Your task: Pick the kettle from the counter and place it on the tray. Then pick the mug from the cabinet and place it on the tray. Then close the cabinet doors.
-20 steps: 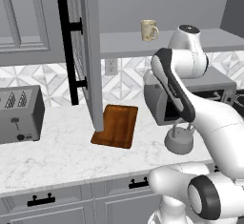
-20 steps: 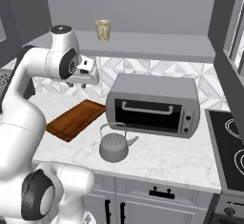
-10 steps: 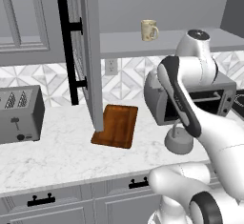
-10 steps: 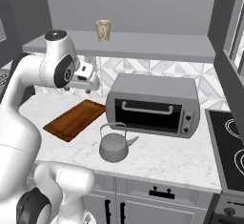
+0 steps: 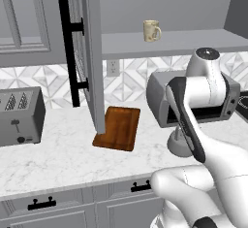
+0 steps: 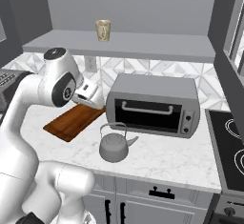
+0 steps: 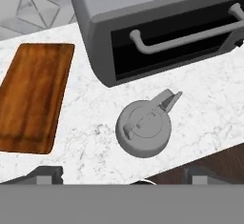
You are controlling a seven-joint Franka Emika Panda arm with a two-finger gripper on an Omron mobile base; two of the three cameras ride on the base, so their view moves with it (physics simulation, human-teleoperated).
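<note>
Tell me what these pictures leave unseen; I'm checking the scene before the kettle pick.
- Kettle: left base view, partly behind the arm.
- Toaster oven: hand view, cut off by the top and right edges.
- Mug: right base view, too small to read its marks.
- Tray: left base view, part of the left edge behind the cabinet door.

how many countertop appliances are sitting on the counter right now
2: a toaster at the far left of the counter, and a toaster oven behind the kettle. Others may sit outside the views.
</note>
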